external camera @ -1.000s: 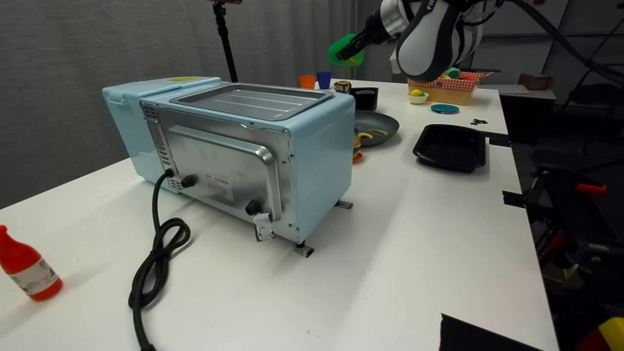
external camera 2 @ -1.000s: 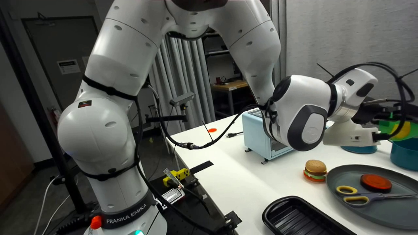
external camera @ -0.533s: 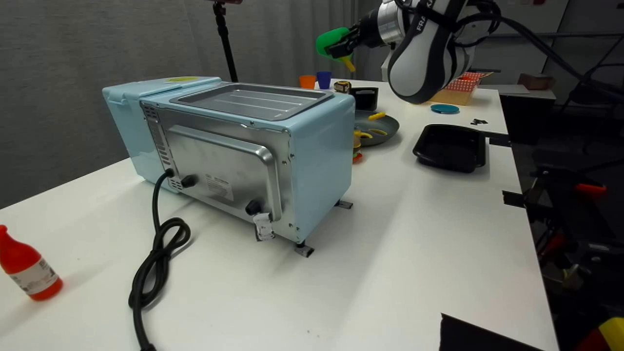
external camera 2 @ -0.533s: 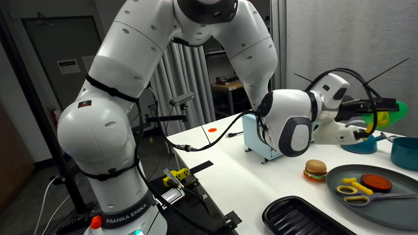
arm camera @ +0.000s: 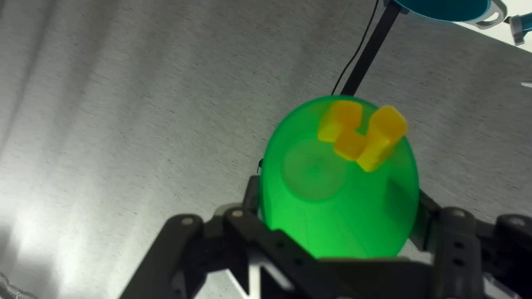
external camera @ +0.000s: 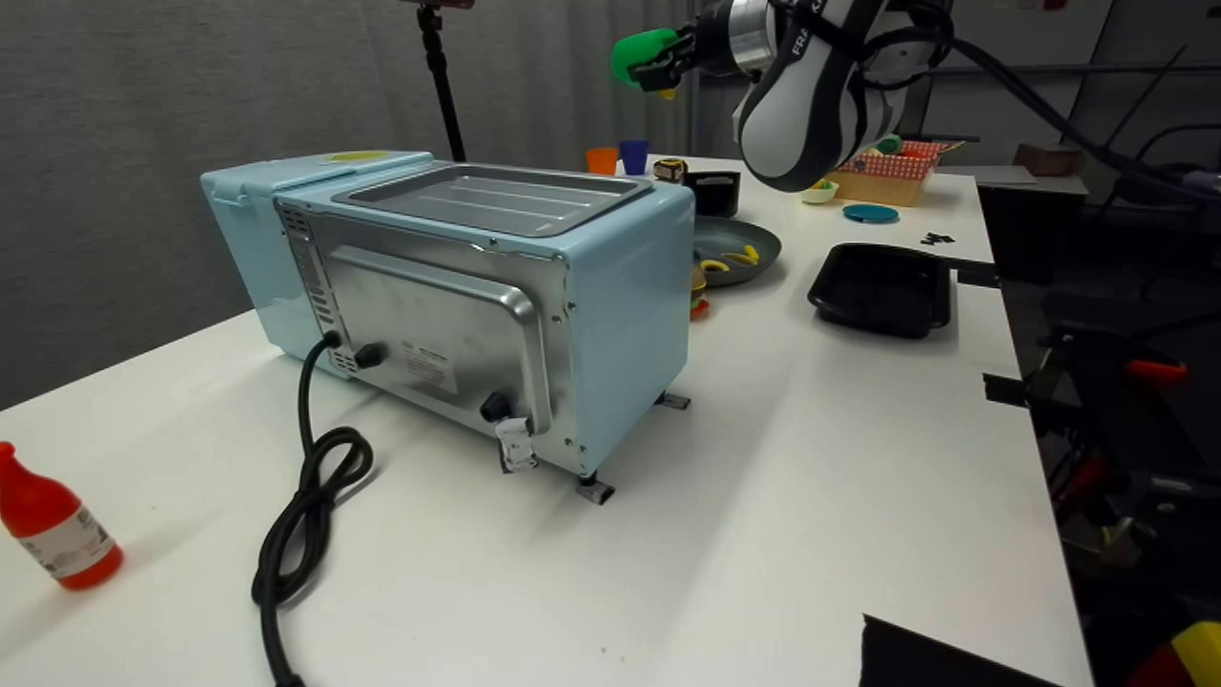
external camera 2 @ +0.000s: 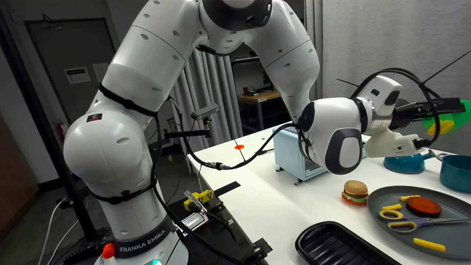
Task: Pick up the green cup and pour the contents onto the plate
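Note:
The green cup [external camera: 641,55] is in the air above the table in both exterior views [external camera 2: 461,117], tipped on its side. My gripper [external camera 2: 454,106] is shut on its sides. In the wrist view the fingers [arm camera: 338,203] press either side of the cup [arm camera: 316,224], and its mouth faces the camera. Several yellow pieces [arm camera: 380,139] are still inside near the rim. The plate [external camera 2: 397,241], a wide dark grey round dish, lies below and in front; it also shows in an exterior view [external camera: 766,253]. Three yellow pieces [external camera 2: 428,244] lie on it.
Scissors [external camera 2: 404,222] and a red disc [external camera 2: 423,206] lie on the plate. A toy burger [external camera 2: 355,192], a black tray [external camera: 882,291], a teal pot [external camera 2: 456,173] and a teal lid-like piece [external camera 2: 403,164] stand around it. The pale blue toaster oven [external camera: 630,315] is near.
The cup tipped further and yellow pieces fell out onto the plate, which held none a second ago. Over the last half second the gripper and cup rose slightly and moved away from the plate.

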Available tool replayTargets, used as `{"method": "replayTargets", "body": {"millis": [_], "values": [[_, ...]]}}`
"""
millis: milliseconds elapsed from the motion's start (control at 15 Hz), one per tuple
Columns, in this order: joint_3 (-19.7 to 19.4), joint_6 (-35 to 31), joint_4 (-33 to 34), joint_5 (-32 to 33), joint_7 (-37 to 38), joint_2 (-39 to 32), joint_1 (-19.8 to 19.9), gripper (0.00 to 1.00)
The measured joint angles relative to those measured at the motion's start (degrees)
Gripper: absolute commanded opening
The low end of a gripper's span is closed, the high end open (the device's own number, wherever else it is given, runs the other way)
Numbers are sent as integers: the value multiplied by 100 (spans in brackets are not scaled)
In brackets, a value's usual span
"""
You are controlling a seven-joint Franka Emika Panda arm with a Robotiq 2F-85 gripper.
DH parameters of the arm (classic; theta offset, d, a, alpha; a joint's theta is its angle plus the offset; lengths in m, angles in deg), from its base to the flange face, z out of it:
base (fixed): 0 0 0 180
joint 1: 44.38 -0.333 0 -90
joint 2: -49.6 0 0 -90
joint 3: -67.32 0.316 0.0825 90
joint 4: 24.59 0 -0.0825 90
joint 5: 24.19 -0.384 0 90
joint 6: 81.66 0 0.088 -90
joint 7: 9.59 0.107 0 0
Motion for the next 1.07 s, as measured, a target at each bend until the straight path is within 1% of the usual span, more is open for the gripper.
{"method": "replayTargets", "body": {"millis": [267,800,1067], "values": [[-60,0,137,0,31,-9,71,52],[-390,-2,617,-12,669,-4,58,52],[-485,-2,691,-23,801,-5,2,52]]}}
